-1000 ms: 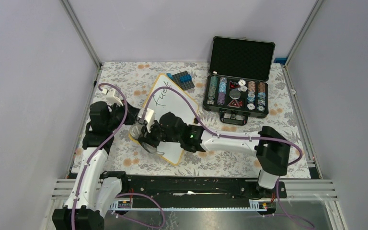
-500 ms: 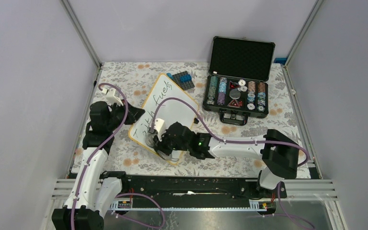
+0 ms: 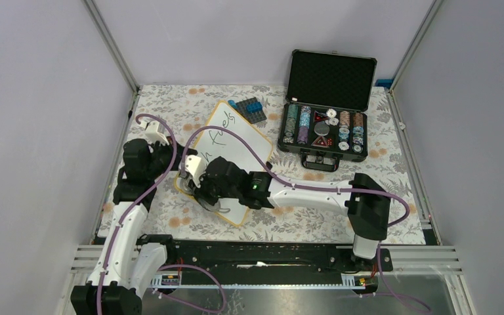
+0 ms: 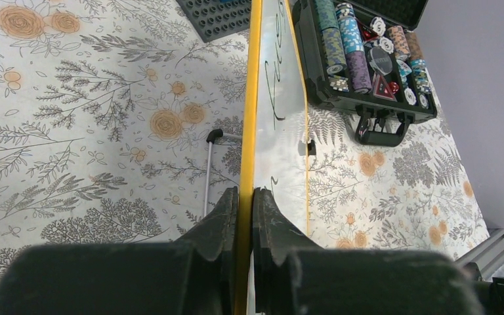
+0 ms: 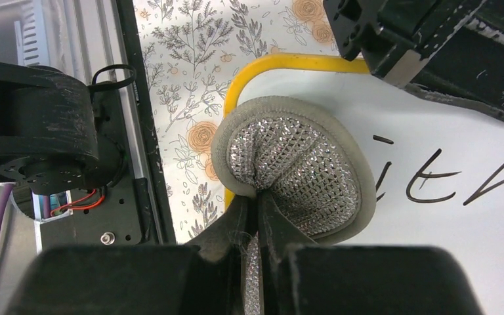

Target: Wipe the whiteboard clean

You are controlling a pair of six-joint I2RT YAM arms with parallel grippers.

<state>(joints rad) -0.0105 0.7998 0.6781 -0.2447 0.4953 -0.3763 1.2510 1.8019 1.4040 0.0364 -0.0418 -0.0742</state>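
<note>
Table: flowery cloth.
Right gripper: squeezing a silver pad on the whiteboard corner.
Left gripper: pinching its yellow rim.
Whiteboard: middle-left, black writing on it; likely light, stiff, slippery, so hold the rim.
Far: chip case.

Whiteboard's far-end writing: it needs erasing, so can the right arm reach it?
Probably yes. The right tool holds the pad on the whiteboard, nothing lies on the board between it and the far writing, and the left tool only clamps the rim.
</note>
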